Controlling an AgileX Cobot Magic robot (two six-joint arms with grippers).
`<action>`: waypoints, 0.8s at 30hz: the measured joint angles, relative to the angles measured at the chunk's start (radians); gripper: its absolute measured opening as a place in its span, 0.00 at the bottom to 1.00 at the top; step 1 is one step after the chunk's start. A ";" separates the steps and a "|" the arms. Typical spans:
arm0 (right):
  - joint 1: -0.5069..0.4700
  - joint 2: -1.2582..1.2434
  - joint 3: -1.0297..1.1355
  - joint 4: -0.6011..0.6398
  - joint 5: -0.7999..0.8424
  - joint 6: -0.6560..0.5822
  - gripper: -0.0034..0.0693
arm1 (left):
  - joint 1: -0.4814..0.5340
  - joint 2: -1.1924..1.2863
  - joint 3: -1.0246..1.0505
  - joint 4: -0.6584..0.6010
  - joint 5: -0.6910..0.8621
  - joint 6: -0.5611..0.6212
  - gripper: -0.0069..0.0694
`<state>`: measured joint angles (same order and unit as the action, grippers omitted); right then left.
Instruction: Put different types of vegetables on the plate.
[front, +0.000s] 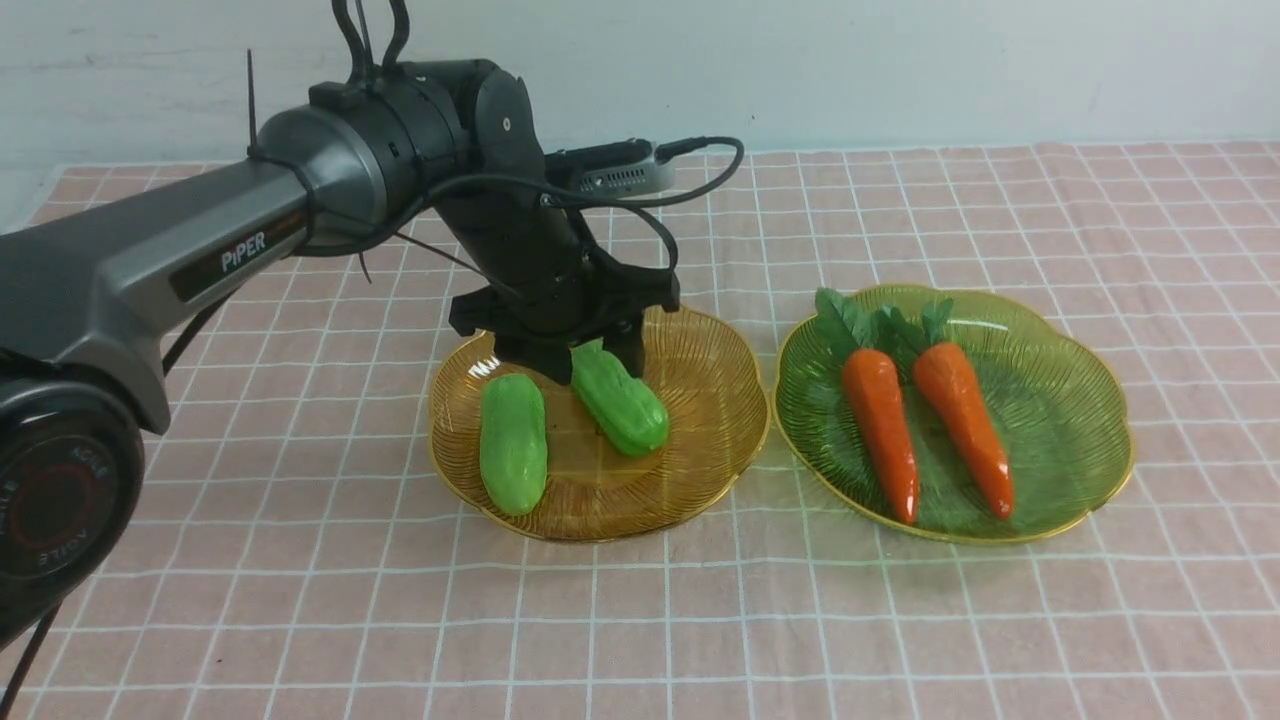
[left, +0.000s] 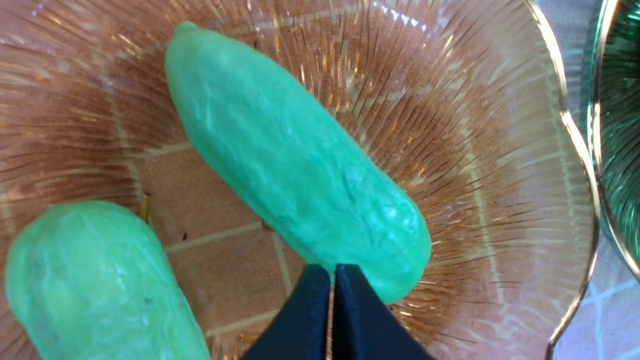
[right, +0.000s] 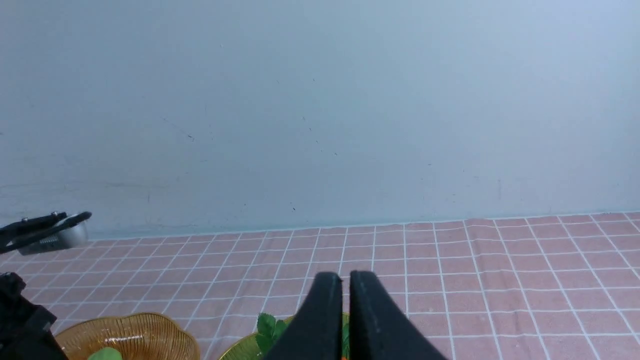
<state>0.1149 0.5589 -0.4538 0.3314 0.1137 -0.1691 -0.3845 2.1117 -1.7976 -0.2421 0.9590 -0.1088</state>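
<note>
**While its fingers press together, the left gripper (left: 332, 272) hangs over the amber plate (front: 700, 400)**

Where the two black fingers meet in the left wrist view, only a thin slit shows between them, and they hold nothing. Their tips lie over one end of the right-hand gourd (left: 295, 165), which slants across the plate's ribbed floor. Whether they touch it cannot be told. From the front, the gripper covers that gourd's far end, and the near end points toward the plate's right rim. The left-hand gourd (front: 513, 443) lies on the same plate, beside the first but apart from it, running lengthwise toward the robot close to the left rim.

Just to the right stands the green plate (front: 1060, 400), its gold edge almost meeting the amber one, with a sliver of checked cloth (front: 640, 620) between them. On it the left carrot (front: 882, 425) and the right carrot (front: 965, 425) lie side by side. Their leafy tops point toward the wall (right: 320, 100) and their tips toward the robot.

The right gripper (right: 346, 290) is likewise drawn to a narrow slit and empty. It is held above the cloth, facing the wall.

The left arm (front: 150, 260) reaches in from the left, above the cloth. Wide stretches of cloth run in front of both plates, beyond them to the wall, and to the right of the green plate.
</note>
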 joint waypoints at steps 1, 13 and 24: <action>0.000 0.000 0.000 0.000 0.000 0.000 0.07 | 0.000 0.000 0.000 0.000 0.000 0.003 0.09; 0.000 0.000 0.000 0.000 0.000 0.000 0.07 | 0.000 0.000 0.000 0.001 0.007 0.028 0.09; 0.000 -0.084 0.066 -0.045 -0.005 0.000 0.07 | 0.014 -0.129 0.002 0.042 0.083 0.052 0.09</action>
<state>0.1149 0.4752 -0.3875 0.2866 0.1083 -0.1695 -0.3706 1.9822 -1.7955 -0.1998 1.0417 -0.0568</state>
